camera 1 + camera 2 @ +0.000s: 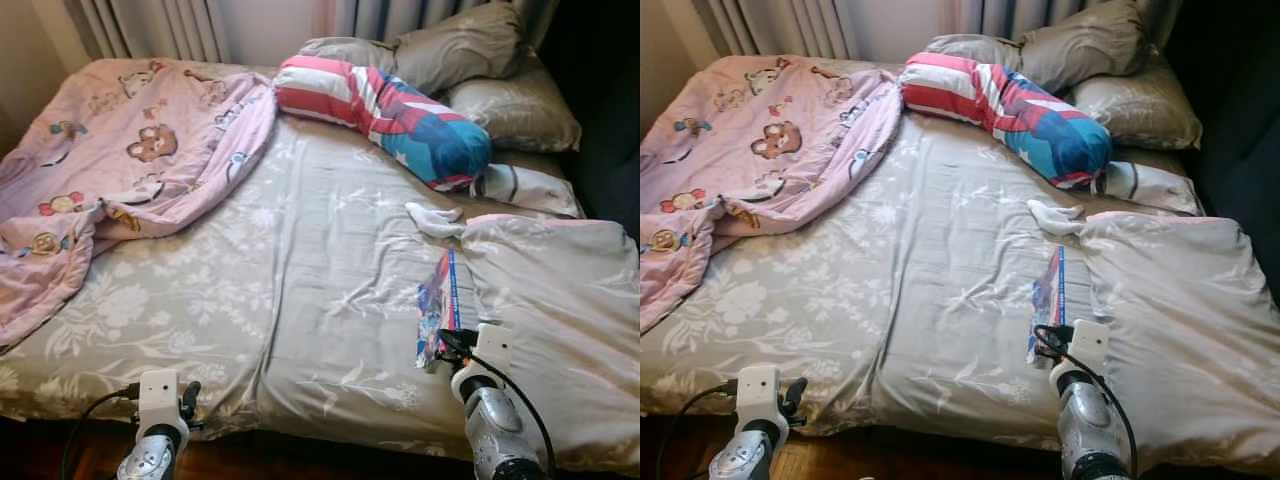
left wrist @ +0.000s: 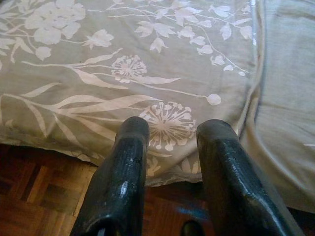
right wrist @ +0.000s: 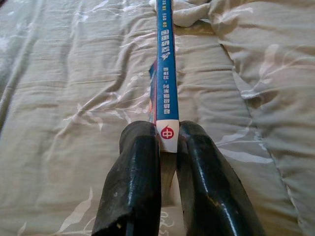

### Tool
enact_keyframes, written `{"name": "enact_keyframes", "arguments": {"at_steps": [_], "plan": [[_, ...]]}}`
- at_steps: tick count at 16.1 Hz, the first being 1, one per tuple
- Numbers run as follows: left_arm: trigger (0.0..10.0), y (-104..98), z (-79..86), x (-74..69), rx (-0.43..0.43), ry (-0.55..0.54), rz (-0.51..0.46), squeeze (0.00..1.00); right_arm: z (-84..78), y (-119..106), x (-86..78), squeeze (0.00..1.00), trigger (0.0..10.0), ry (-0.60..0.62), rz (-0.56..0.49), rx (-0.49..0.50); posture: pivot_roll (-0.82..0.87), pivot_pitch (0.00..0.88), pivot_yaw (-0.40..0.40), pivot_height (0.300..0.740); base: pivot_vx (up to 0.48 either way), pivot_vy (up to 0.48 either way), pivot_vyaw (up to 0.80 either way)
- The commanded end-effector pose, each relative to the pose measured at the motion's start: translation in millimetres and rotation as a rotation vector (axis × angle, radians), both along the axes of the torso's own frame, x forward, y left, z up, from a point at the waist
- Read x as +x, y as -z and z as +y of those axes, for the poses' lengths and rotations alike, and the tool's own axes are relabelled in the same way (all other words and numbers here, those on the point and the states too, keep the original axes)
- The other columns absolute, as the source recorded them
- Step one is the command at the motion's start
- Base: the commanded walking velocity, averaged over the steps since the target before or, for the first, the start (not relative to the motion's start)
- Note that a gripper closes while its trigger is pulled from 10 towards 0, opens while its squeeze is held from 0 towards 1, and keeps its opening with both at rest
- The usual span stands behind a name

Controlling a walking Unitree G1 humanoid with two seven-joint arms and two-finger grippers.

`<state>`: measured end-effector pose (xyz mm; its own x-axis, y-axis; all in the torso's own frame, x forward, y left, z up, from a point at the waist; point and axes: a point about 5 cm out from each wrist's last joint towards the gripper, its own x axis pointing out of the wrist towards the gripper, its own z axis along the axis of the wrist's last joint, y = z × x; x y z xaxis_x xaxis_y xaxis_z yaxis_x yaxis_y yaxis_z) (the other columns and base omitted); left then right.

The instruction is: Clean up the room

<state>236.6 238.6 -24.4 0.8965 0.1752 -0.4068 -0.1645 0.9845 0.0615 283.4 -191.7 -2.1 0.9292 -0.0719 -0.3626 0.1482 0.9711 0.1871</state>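
Observation:
A thin book (image 1: 438, 306) with a blue spine (image 3: 164, 64) stands on edge on the grey floral bed sheet (image 1: 300, 300), beside a grey duvet (image 1: 560, 320). My right gripper (image 3: 167, 140) is shut on the near end of the spine, the two black fingers (image 3: 140, 167) pressing either side. A white sock (image 1: 432, 219) lies beyond the book, near a striped red, white and blue bolster (image 1: 385, 112). My left gripper (image 2: 170, 132) is open with nothing between its fingers, hovering at the bed's front edge (image 1: 175, 400).
A pink cartoon blanket (image 1: 120, 170) is crumpled over the bed's left side. Grey pillows (image 1: 470, 60) lean at the head, with curtains (image 1: 150, 25) behind. Dark parquet floor (image 2: 44, 191) runs under the near edge.

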Motion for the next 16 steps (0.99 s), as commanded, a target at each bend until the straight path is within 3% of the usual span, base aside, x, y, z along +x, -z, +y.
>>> {"name": "enact_keyframes", "arguments": {"at_steps": [1,11,16], "plan": [[10.0,2.4,0.2,-4.0,-0.008,-0.002,0.003,0.0,-2.5,-0.9,0.1,0.0,10.0,0.013,-0.009,0.005,0.17,0.142,-0.038,0.74,0.255,0.0,0.0],[10.0,3.1,1.0,-4.7,-0.003,0.003,0.013,0.0,-1.8,-1.3,0.4,0.0,10.0,0.02,-0.016,0.008,0.18,0.144,-0.035,0.74,0.26,0.0,-0.1],[10.0,4.1,2.2,-7.1,0.002,0.006,0.018,0.0,-1.0,-0.4,-0.1,0.0,10.0,0.034,-0.012,0.023,0.18,0.149,-0.033,0.74,0.0,0.0,0.0]]}}
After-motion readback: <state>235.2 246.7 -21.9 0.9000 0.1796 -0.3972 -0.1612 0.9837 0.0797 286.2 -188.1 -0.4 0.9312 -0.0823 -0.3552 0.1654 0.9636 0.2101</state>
